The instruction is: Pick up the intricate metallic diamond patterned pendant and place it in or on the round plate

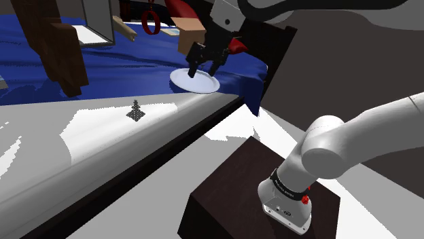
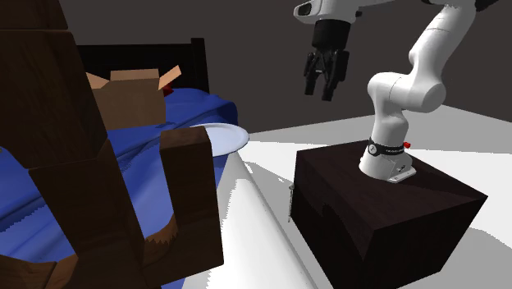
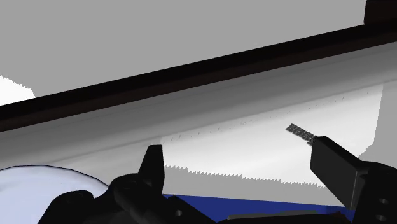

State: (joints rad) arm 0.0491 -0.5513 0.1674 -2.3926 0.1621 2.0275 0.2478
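Reach step, as we judge it: gripper (image 1: 204, 70) wide open and empty near the round plate (image 1: 195, 83). The pendant (image 1: 136, 112), seemingly upright, is left of centre, so the next move must go there.

You had the small dark diamond-patterned pendant (image 1: 136, 112) (image 3: 301, 133) lying on the pale grey ledge (image 1: 102, 139), near its edge along the blue bedcover (image 1: 122, 68). The white round plate (image 1: 195, 82) (image 2: 217, 138) sat well apart, at that bedcover's corner, before a brown cardboard box (image 2: 131, 97).

White rounded arm (image 1: 353, 136) with dark joint bands (image 2: 382, 149), small red base button (image 1: 305, 199), all-black two-finger gripper (image 1: 202, 72)
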